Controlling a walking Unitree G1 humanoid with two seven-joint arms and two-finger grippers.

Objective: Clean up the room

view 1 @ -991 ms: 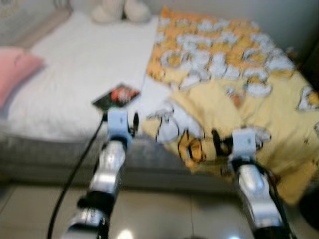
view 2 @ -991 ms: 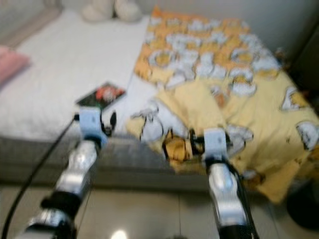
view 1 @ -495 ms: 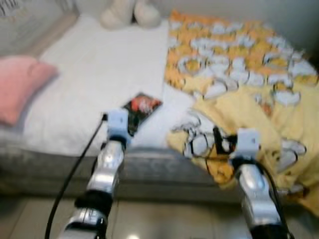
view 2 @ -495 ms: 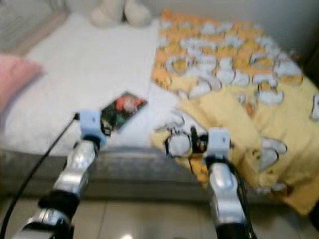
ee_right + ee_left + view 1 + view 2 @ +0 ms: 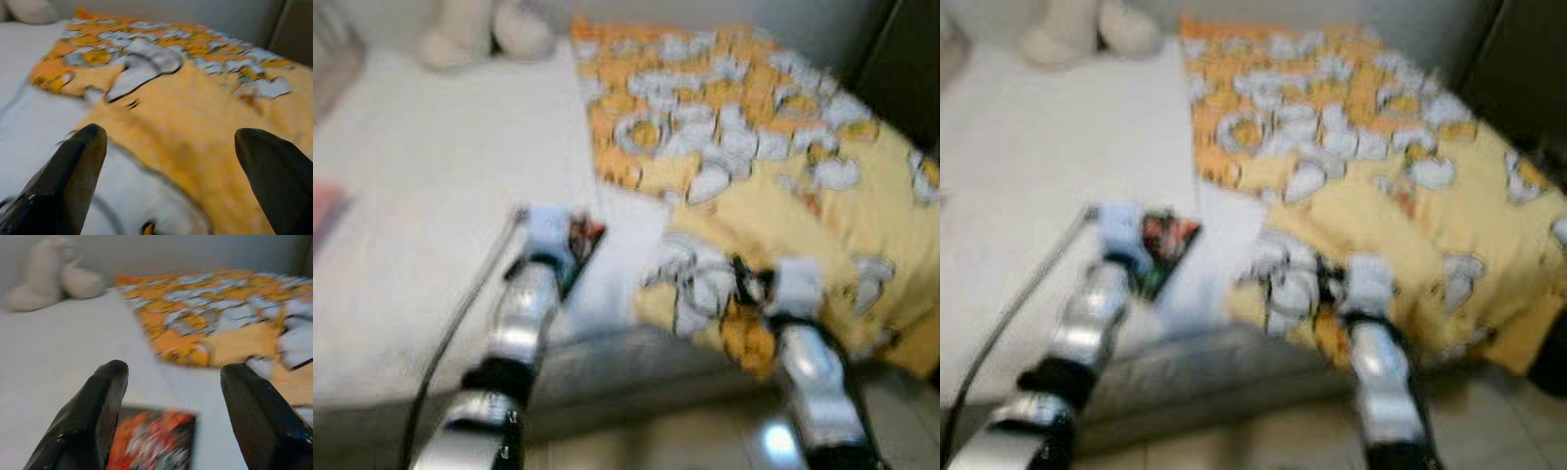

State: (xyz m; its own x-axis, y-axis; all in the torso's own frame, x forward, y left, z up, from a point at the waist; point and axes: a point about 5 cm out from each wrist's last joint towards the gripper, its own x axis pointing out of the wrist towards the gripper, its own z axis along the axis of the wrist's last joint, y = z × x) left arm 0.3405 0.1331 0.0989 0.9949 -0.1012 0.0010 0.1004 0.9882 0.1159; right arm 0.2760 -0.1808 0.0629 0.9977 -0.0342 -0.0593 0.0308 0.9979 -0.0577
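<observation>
A dark book with a red-orange cover (image 5: 587, 243) lies on the white bed sheet (image 5: 431, 196) near the front edge. My left gripper (image 5: 171, 406) hovers over the book (image 5: 154, 440), open with nothing between its fingers. A crumpled yellow and orange blanket (image 5: 754, 147) with a cartoon print covers the bed's right half and hangs over the edge. My right gripper (image 5: 166, 181) is open above the blanket's (image 5: 195, 98) near folds. Both eye views are blurred.
A pale plush toy (image 5: 484, 29) sits at the head of the bed. A pink pillow (image 5: 323, 206) peeks in at the left edge. Dark furniture (image 5: 901, 59) stands at the far right. Tiled floor (image 5: 656, 441) runs below the grey mattress side.
The whole picture has swung and blurred, so the camera moved. The left gripper now hovers over the book instead of short of it. Both grippers stay open.
</observation>
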